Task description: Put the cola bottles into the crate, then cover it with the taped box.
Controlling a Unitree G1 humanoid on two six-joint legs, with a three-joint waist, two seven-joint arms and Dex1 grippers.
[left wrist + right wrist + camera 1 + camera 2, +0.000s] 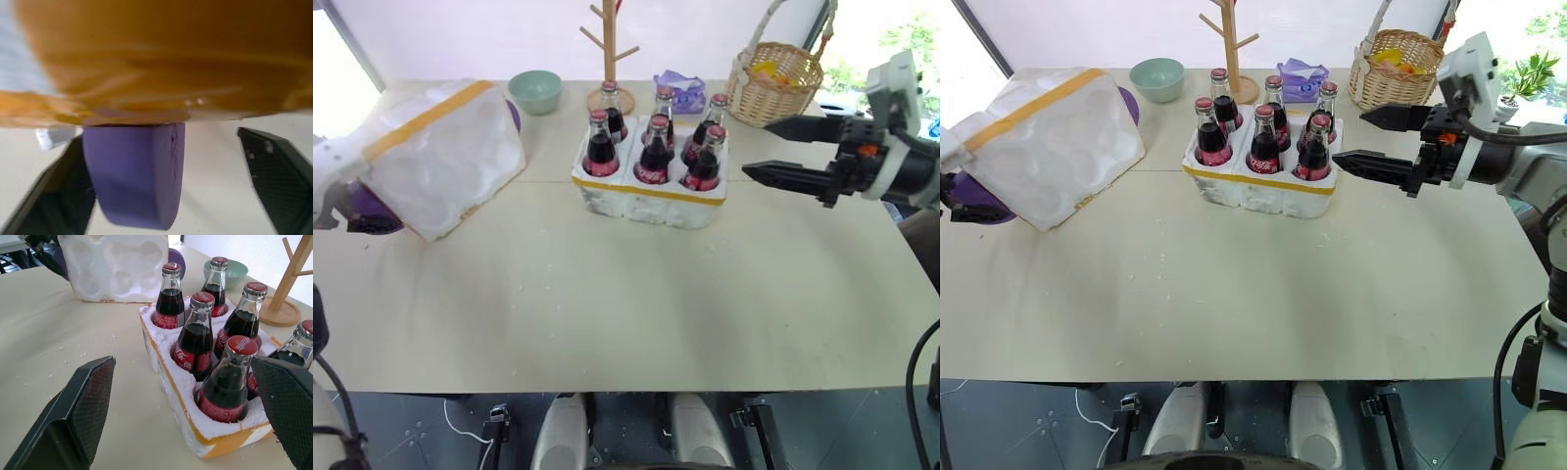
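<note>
Large hollow white styrofoam box with yellow tape bands (pixel 445 157) tilted at table's (pixel 607 294) nine o'clock, left claw (pixel 166 186) spread beside it. Likely light, stiff, crumbly; best gripped at opposite walls. Right claw (pixel 759 147) spread, empty, at three o'clock of low white foam crate (pixel 651 191) holding six glass cola bottles (pixel 656 147).

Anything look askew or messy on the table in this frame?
Yes. The taped box sits tilted, one end propped up on a purple object at the table's left edge, open side facing the crate. Small white crumbs litter the tabletop.
</note>
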